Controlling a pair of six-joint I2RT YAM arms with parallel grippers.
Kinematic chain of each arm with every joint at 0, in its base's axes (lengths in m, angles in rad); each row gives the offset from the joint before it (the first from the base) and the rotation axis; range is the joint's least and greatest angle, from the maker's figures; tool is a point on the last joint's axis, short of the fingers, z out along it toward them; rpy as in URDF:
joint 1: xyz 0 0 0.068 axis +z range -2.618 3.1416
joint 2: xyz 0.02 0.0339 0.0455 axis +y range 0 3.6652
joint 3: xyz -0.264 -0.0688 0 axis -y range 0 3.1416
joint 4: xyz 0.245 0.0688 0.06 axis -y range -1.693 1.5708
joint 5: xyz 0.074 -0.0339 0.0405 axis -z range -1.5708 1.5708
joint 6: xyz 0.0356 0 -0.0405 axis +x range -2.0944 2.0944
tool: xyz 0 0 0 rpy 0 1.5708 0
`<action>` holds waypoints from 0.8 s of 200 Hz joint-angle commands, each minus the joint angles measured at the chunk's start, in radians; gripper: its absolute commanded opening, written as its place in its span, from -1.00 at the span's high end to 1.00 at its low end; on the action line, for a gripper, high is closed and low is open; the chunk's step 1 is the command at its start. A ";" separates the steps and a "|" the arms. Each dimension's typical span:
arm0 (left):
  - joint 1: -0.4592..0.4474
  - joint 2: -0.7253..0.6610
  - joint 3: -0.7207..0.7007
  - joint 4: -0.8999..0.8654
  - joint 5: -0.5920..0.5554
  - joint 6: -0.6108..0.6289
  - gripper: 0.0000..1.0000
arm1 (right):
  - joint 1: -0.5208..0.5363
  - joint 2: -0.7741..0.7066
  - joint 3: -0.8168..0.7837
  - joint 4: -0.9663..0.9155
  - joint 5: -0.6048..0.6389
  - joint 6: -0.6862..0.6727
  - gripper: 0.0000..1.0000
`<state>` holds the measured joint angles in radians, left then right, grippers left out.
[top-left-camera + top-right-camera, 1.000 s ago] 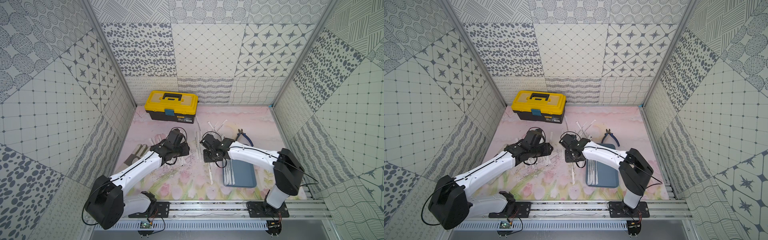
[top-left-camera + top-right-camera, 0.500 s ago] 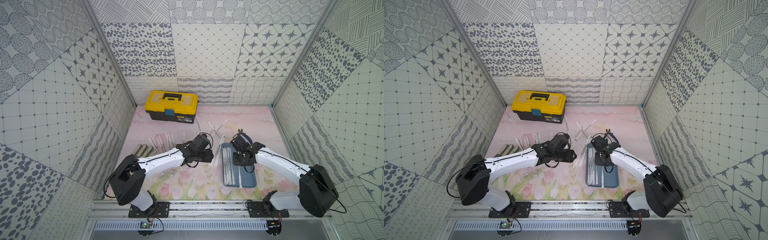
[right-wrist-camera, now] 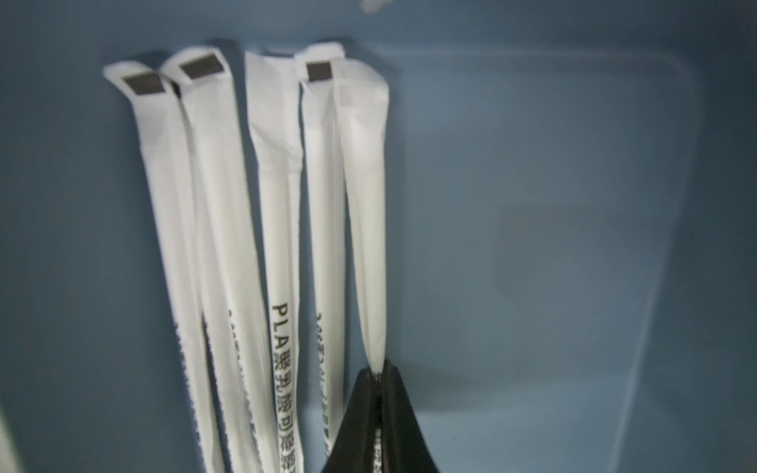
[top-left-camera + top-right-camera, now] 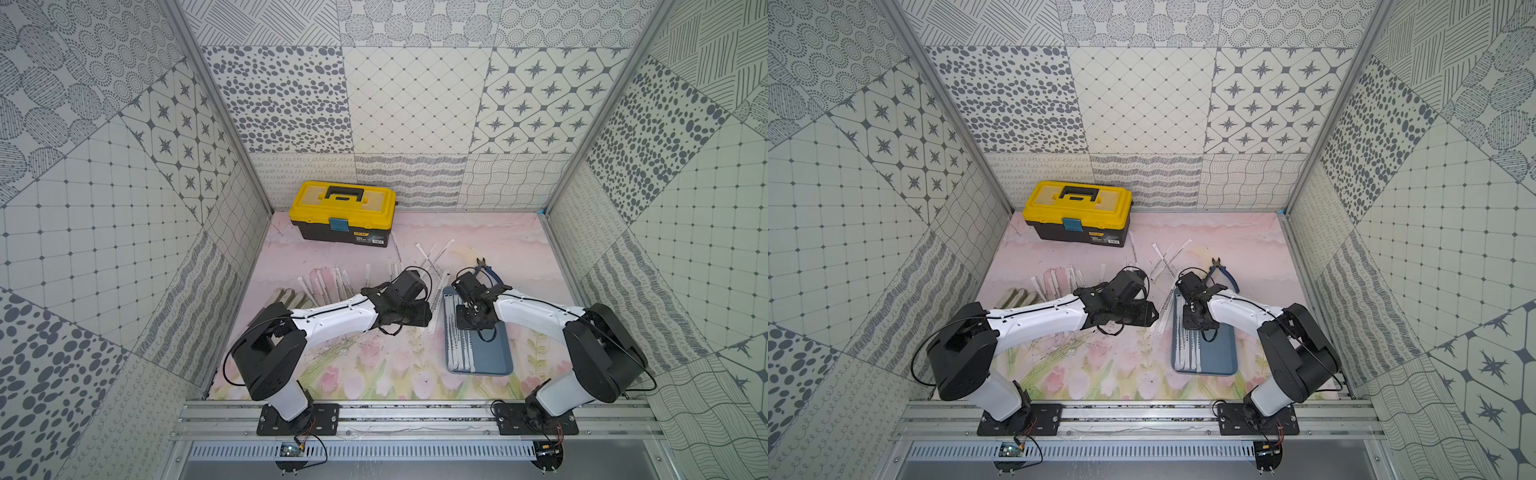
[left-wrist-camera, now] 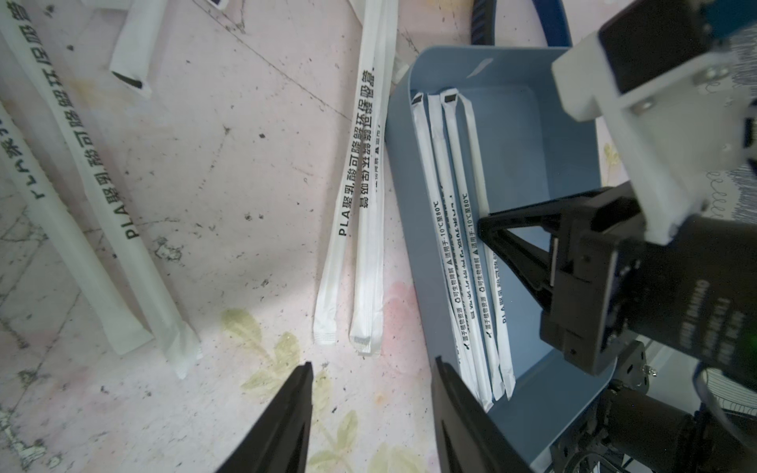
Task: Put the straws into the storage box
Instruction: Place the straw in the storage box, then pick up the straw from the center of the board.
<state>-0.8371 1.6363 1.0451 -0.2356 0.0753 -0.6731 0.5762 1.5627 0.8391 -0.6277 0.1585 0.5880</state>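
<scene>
The storage box (image 4: 496, 353) (image 4: 1221, 353), a shallow blue-grey tray, lies on the mat at the right. Several straws (image 4: 459, 349) (image 3: 278, 229) in white wrappers lie side by side along its left side. My right gripper (image 3: 380, 370) (image 4: 473, 320) is low inside the tray, shut on one straw (image 3: 364, 204) that lies beside the others. My left gripper (image 5: 372, 364) (image 4: 424, 316) is open over the mat just left of the tray, with nothing between its fingers. Two straws (image 5: 360, 204) lie on the mat ahead of it. More loose straws (image 4: 328, 282) (image 4: 432, 253) are scattered farther back.
A yellow-lidded black toolbox (image 4: 345, 212) stands at the back left. Blue-handled pliers (image 4: 490, 272) lie just behind the tray. Flat grey-green pieces (image 4: 286, 297) lie by the left wall. Patterned walls enclose the mat on three sides.
The right gripper has carried a straw from the middle of the mat into the tray and lowered it. The left arm has swung right, from the left straws to the tray's left edge.
</scene>
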 commanded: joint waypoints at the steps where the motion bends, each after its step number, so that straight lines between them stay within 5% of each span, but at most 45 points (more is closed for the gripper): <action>1: -0.009 -0.001 0.010 0.015 0.007 0.014 -0.02 | -0.002 0.025 0.014 0.032 -0.002 -0.013 0.78; 72: 0.086 -0.119 -0.041 -0.044 -0.073 0.066 -0.03 | 0.145 -0.138 0.154 -0.159 0.027 0.193 0.47; 95: 0.148 -0.140 -0.073 -0.064 -0.083 0.082 -0.03 | 0.244 0.005 0.309 -0.144 0.119 0.269 0.39; 160: 0.176 -0.221 -0.156 -0.076 -0.096 0.084 -0.03 | 0.243 0.377 0.564 -0.129 0.254 0.335 0.18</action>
<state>-0.6792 1.4536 0.9306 -0.2829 0.0017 -0.6174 0.8288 1.8805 1.3487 -0.7235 0.3317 0.8806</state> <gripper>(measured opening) 0.516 0.399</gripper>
